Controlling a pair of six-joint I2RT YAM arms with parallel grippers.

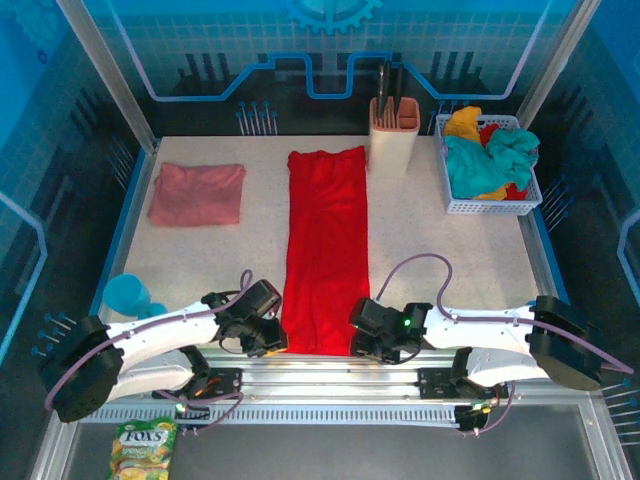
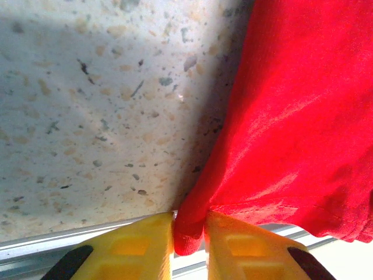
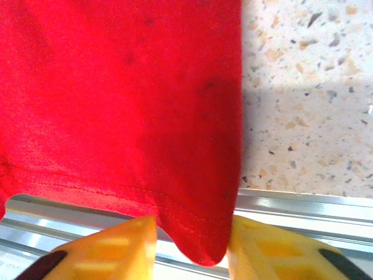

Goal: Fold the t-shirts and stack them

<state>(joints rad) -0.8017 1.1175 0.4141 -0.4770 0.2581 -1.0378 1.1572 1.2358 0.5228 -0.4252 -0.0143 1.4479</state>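
The red t-shirt [image 1: 325,250] lies as a long narrow strip down the middle of the table, its plain side up. The dusty pink t-shirt [image 1: 197,193] lies folded at the far left. My left gripper [image 1: 268,340] is at the strip's near left corner, and in the left wrist view [image 2: 189,245] it is shut on a pinched bunch of the red t-shirt [image 2: 303,116]. My right gripper [image 1: 362,345] is at the near right corner. In its own view [image 3: 192,245] the fingers stand apart on either side of the red t-shirt [image 3: 116,87], whose corner hangs loose and unsqueezed between them.
A beige knife block [image 1: 393,135] stands just right of the strip's far end. A white basket [image 1: 452,190] of mixed cloths sits at the far right. A teal object [image 1: 128,295] rests near the left edge. The metal rail [image 1: 330,375] runs along the table's near edge, a candy bag [image 1: 143,448] below it.
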